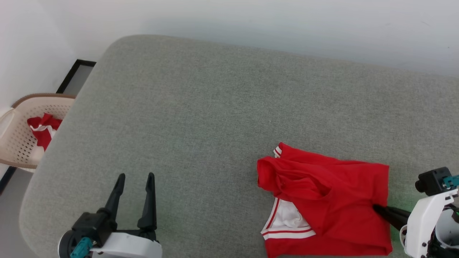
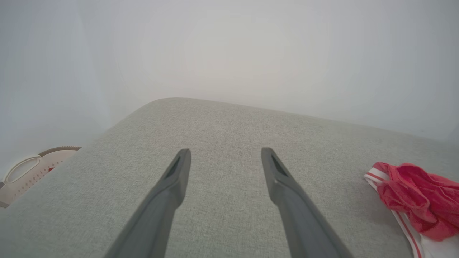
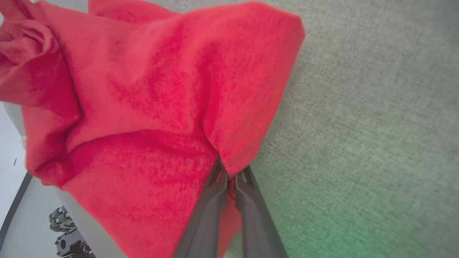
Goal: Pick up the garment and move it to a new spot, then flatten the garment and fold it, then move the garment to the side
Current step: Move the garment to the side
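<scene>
Grey woven upholstered surface (image 1: 200, 107) below, corner rounded at the far left. Counted on and around it: two pairs of long dark fingers, one garment, one basket, one small cloth bundle.

Nearest, at the lower left of the head view: left fingers (image 1: 150, 193), spread wide, gripping nothing, over bare grey weave well apart from the garment. At the lower right: right fingers (image 1: 389, 213), pinched together on a fold at the right edge of the bright red soft sports garment (image 1: 333, 186), red cloth caught between the tips and drawn up into a ridge there in the right wrist view.

Lying rumpled on the near right part of the surface, doubled over itself in loose folds. White side panel edged with thin red-and-white stripes exposed at its near left, a second bit of striped trim at its far left corner.

Farther off, beyond the left edge: one beige perforated plastic basket (image 1: 16, 143) with one small red-and-white cloth bundle (image 1: 43, 129) inside. Beyond all, pale plain wall (image 1: 251, 21).
</scene>
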You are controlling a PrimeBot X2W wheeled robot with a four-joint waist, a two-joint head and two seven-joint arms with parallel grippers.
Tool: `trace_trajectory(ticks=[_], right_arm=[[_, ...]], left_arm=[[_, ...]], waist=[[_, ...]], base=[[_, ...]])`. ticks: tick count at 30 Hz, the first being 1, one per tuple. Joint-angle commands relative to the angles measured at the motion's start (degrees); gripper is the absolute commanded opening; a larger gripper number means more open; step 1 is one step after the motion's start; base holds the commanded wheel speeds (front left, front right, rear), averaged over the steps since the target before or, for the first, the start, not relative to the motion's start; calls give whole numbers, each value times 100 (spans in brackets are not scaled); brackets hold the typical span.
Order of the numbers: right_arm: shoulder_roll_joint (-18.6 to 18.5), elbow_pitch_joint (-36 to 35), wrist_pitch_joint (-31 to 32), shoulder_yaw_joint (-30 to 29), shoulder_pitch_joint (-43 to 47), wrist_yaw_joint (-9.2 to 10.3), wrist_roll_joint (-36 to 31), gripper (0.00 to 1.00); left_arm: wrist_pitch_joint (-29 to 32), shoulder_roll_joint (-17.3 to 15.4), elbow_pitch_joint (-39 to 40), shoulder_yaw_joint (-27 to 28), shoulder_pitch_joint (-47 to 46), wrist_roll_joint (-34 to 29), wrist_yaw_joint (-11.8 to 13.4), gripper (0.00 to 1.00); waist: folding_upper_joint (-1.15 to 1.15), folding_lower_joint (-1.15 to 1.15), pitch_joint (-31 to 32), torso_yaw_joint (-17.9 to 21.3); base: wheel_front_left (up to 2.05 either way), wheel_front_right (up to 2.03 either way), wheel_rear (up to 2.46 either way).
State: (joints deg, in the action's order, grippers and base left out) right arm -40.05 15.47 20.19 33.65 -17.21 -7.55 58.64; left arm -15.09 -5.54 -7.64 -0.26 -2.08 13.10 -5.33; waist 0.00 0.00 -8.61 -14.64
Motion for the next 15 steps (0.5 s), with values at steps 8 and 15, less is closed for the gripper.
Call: trace_trajectory(ticks=[8,15], right_arm=[[-286,-109,-86,-121,-252,12,-168,0],[-563,-155,-85,-356,-289,12,-245,0]], left_arm=[[-6,72,26,6,-123,-110,-77,100],[-6,100,-1,-46,-242,-178,-117,100]], waist=[[0,0,-25,104],[0,0,-44,250]], base=[[0,0,0],[0,0,0]])
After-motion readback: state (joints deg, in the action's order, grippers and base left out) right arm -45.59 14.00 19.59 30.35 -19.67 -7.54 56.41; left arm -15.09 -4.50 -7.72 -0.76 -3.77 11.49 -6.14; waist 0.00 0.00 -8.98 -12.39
